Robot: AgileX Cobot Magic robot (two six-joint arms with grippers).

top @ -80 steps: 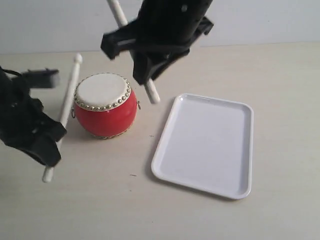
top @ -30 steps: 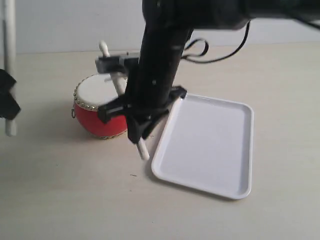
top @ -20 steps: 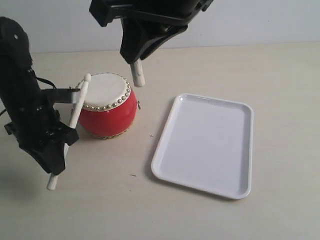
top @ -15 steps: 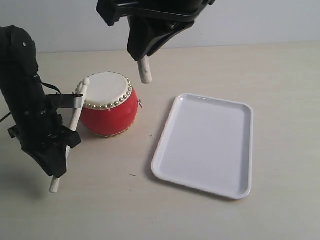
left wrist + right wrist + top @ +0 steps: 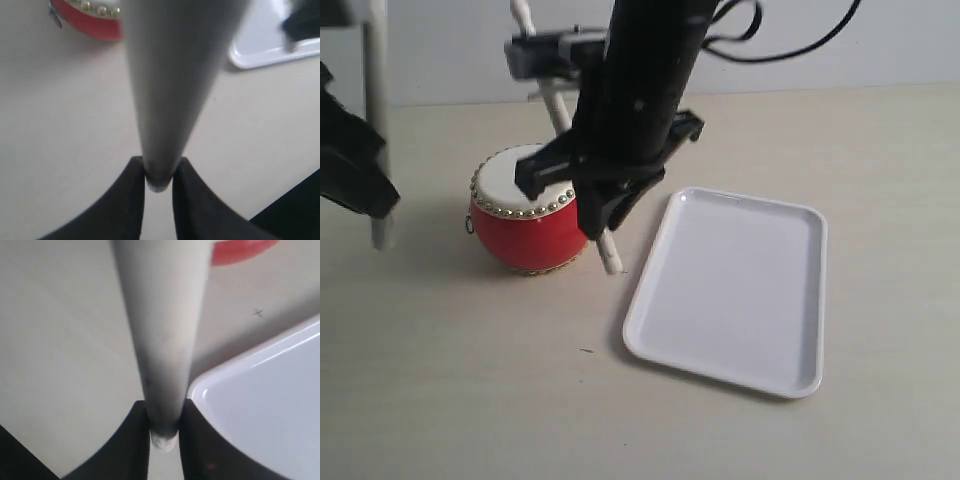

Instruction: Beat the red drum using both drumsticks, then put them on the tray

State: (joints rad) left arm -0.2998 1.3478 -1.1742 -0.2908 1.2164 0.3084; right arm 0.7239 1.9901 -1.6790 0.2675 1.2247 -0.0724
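Drumstick (image 5: 160, 315) pinched tight in right gripper (image 5: 164, 412), slanting near the red drum (image 5: 525, 225); left gripper (image 5: 159, 172) likewise, stick (image 5: 170, 90) seemingly upright

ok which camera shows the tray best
The exterior view: the whole tray is visible, empty, lying flat beside the red drum. The right wrist view catches only one rounded corner, and the left wrist view just a sliver of rim.

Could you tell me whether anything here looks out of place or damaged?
Nothing stands out. The drum sits upright, the tray lies flat beside it, the left gripper is shut on the left stick and the right gripper on the right stick.
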